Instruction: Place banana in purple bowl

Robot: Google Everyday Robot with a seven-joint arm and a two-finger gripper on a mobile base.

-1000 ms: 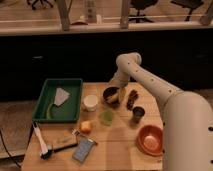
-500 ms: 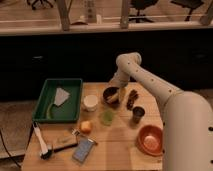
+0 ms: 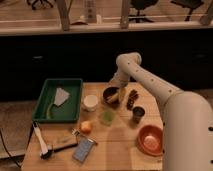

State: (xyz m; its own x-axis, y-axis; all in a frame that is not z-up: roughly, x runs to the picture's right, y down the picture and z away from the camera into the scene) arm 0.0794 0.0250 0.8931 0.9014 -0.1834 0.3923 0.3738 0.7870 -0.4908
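The purple bowl (image 3: pixel 110 95) stands at the back middle of the wooden table (image 3: pixel 117 150), right of the white round container (image 3: pixel 90 102). My arm comes in from the lower right, bends high above the table and drops to the bowl. My gripper (image 3: pixel 118 90) hangs right over the bowl's right rim. A yellow piece, the banana (image 3: pixel 121 93), shows just under the gripper at that rim, partly hidden by it. I cannot tell whether the banana rests in the bowl or hangs above it.
A green tray (image 3: pixel 50 112) holding a pale grey item sits at the left. A brown object (image 3: pixel 132 98), a dark cup (image 3: pixel 138 114) and an orange bowl (image 3: pixel 150 139) are to the right. A green item (image 3: pixel 106 117), an orange fruit (image 3: pixel 86 126), a blue packet (image 3: pixel 84 149) and a brush (image 3: pixel 41 142) lie in front.
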